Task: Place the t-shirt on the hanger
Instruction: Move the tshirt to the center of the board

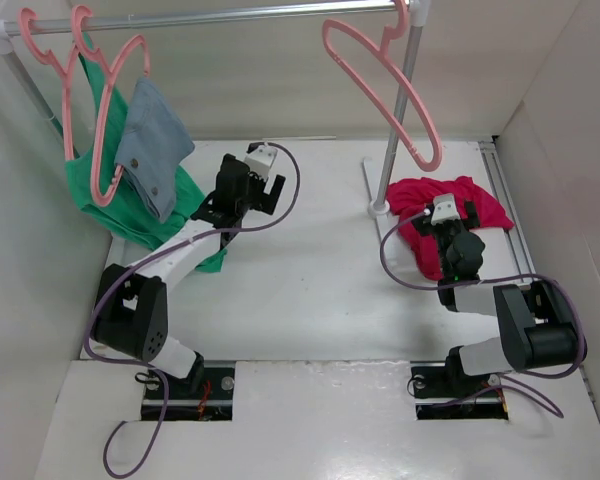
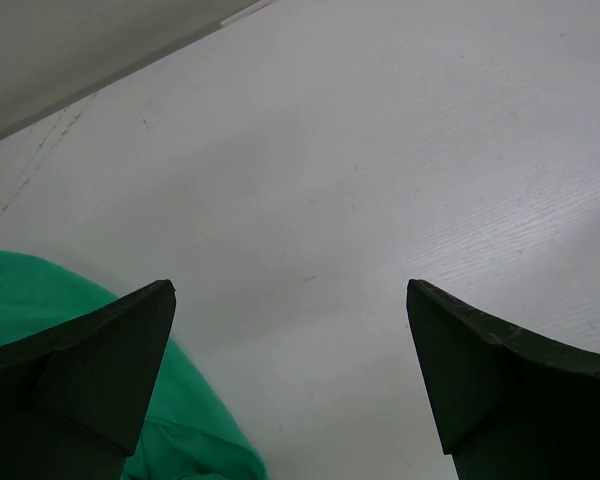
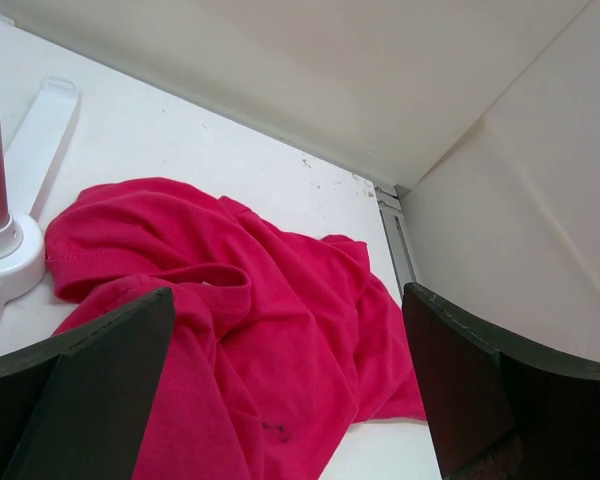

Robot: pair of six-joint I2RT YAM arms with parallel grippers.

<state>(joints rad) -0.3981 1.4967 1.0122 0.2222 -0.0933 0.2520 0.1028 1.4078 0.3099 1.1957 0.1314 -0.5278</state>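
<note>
The crimson-pink t-shirt (image 1: pixel 472 205) lies crumpled on the table at the right, beside the rack's foot. It fills the lower right wrist view (image 3: pixel 270 330), its neck rim showing. The bare salmon-pink hanger (image 1: pixel 390 75) hangs by its hook from the rail above the shirt. My right gripper (image 1: pixel 444 212) is open, well above the shirt, with no cloth between its fingers. My left gripper (image 1: pixel 263 172) is open and empty above bare table near the middle, next to the green garment (image 2: pixel 100 400).
A metal rail (image 1: pixel 230 14) runs across the back on a white upright (image 1: pixel 395 130) with a flat foot (image 3: pixel 25 160). Two pink hangers (image 1: pixel 100 110) at the left carry a green garment (image 1: pixel 130 205) and a grey-blue denim one (image 1: pixel 152 145). White walls close in both sides.
</note>
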